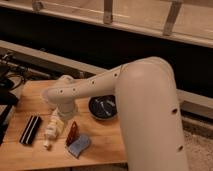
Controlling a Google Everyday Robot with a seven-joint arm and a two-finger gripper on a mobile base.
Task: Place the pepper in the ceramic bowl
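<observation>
Arm [145, 100]: big white body fills the right side. Its forearm reaches left across the table and bends down at the wrist.
Table [107, 142]: light wood top, holding every item listed below. Dark gear and cables sit off its left edge.
Backdrop: dark band behind the table, with a pale ledge and metal posts along the top.
Ceramic bowl [97, 111]: round, shallow, glossy black, with pale marks inside. It sits right of centre on the table, just under the forearm line and right of the wrist. Nothing else is in it.
Gripper [64, 116]: hangs below the wrist at the table's left-middle, over the upper end of the bottle. It is left of the bowl and up-left of the pepper.
Fingers: apart, nothing between them. The tips are hard to pick out against the bottle.
Bottle [53, 129]: cream-white, lying down. Its long axis runs from under the gripper toward the front edge.
Black block [30, 130]: dark and oblong, lying flat, left of the bottle and apart from it.
Sponge pad [80, 145]: blue-grey, near the front edge. It is just beside the pepper's lower right, and I cannot tell whether they touch.
Pepper [72, 133]: slim and dark red, lying on the wood between the bottle and the sponge pad. It is in front of the gripper and down-left of the bowl, well outside it, and not held.
</observation>
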